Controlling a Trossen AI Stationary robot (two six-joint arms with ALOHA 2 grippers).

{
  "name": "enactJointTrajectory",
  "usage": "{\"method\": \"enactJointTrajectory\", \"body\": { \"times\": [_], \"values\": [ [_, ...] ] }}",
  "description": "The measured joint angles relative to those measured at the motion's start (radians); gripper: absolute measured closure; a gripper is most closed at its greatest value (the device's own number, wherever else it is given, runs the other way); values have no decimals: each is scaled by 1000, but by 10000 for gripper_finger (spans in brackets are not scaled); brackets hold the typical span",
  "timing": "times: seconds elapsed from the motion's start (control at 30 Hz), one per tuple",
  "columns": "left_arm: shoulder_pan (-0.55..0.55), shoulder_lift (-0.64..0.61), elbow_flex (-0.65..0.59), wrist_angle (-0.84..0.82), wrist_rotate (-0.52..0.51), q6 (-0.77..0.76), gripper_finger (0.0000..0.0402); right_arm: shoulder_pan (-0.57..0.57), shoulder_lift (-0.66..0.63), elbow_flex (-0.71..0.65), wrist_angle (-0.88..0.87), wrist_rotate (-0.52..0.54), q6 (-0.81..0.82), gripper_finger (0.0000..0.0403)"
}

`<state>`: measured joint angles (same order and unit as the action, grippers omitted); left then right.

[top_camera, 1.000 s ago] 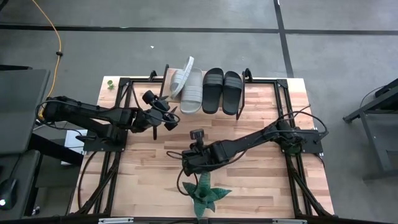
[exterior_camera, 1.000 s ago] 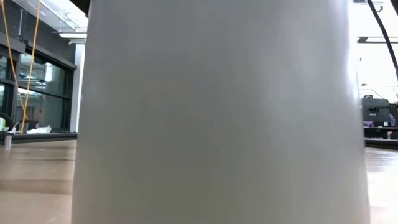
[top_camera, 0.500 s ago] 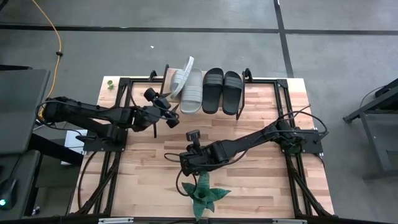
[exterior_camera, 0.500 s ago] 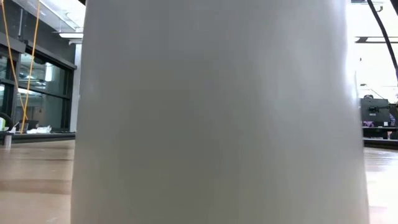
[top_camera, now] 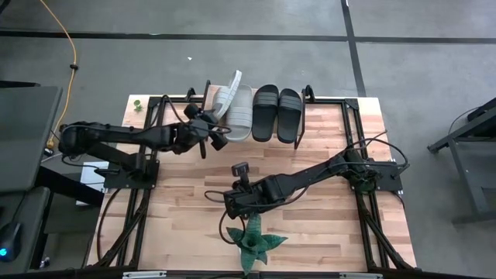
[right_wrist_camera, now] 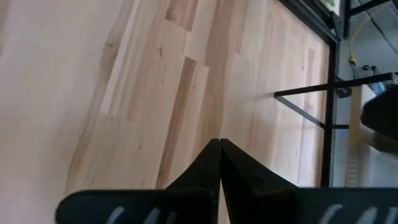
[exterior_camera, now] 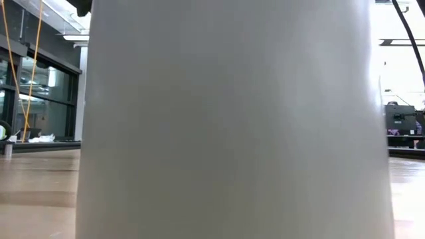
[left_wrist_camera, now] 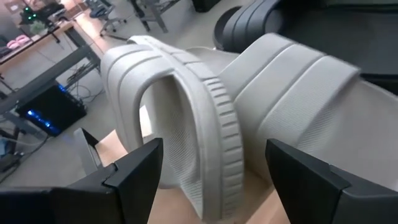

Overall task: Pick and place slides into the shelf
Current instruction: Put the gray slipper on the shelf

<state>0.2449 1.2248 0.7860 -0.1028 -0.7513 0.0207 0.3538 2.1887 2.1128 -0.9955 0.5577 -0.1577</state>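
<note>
- The left gripper (top_camera: 211, 130) is spread wide and empty, just beside the tipped grey slide (top_camera: 226, 94), whose strap (left_wrist_camera: 205, 124) is framed between the fingers (left_wrist_camera: 134, 171).
- On the shelf (top_camera: 304, 94), the flat grey slide (top_camera: 239, 113) and two black slides (top_camera: 276, 113) are already lined up.
- The tipped slide probably remains to be righted.
- The right gripper (top_camera: 232, 206) is pinched closed on nothing, well apart from the shelf, near the plant (top_camera: 255, 244).
</note>
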Motion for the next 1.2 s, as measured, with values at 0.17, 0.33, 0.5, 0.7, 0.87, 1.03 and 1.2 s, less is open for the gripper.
{"method": "enactJointTrajectory", "body": {
  "times": [0.17, 0.33, 0.5, 0.7, 0.87, 1.03, 1.2],
  "values": [
    [6, 6, 0, 0, -8, 1, 152, 0, 0, 0, 2, -10, 0, 402],
    [4, 4, 0, -1, -18, 4, 247, 0, 0, 0, 2, -17, 0, 402],
    [4, 4, 0, -2, -1, 0, 372, 0, 0, 0, 2, -19, 0, 402],
    [4, 4, 0, -2, -24, 14, 369, 0, 0, 0, 2, -20, 0, 402],
    [4, 0, 0, -2, -26, 57, 385, 0, 0, 0, 2, -20, 1, 402],
    [3, -4, 36, -36, -50, 116, 385, -3, 0, 0, 2, -38, 2, 402],
    [-21, -5, 100, -100, -75, 155, 385, -11, 0, 0, -3, -71, 2, 402]
  ]
}}
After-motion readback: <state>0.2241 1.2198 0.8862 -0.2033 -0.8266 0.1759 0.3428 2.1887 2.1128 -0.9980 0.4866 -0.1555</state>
